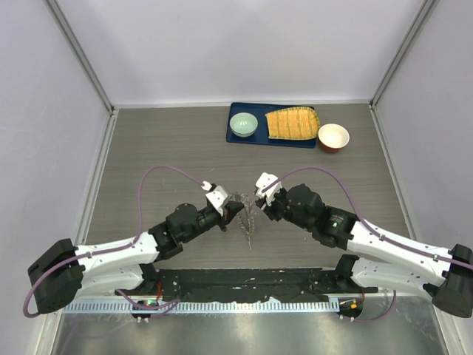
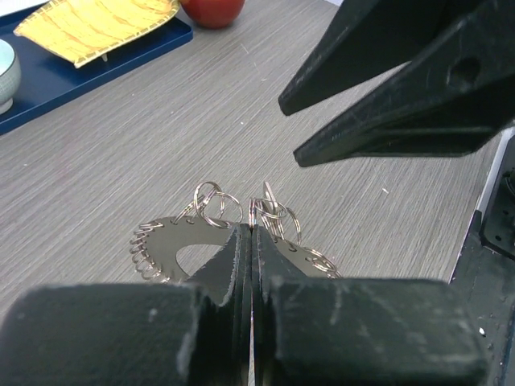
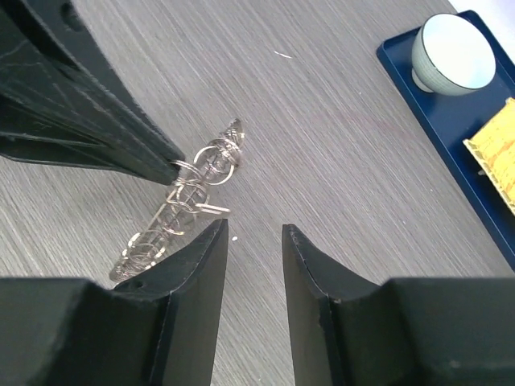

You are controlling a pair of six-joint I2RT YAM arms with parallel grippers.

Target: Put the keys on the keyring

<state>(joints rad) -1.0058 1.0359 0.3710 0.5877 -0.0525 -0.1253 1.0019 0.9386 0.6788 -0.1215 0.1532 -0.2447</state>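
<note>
Grey surface (image 1: 148, 148) is stretching behind; mid-frame, the left tool (image 2: 251, 233) is clenching the keyring (image 2: 165, 249) on edge, while the right tool (image 3: 253, 233), parted and empty, is needing a slow, aligned approach.

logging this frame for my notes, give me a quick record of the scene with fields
left gripper: shut on the rim of the keyring, holding it on edge
right gripper: open, empty, close beside the keyring
key: cannot tell one apart from the small rings
tray: blue, far side, holds a green bowl and a yellow dish
red bowl: on the table, right of the tray
</note>
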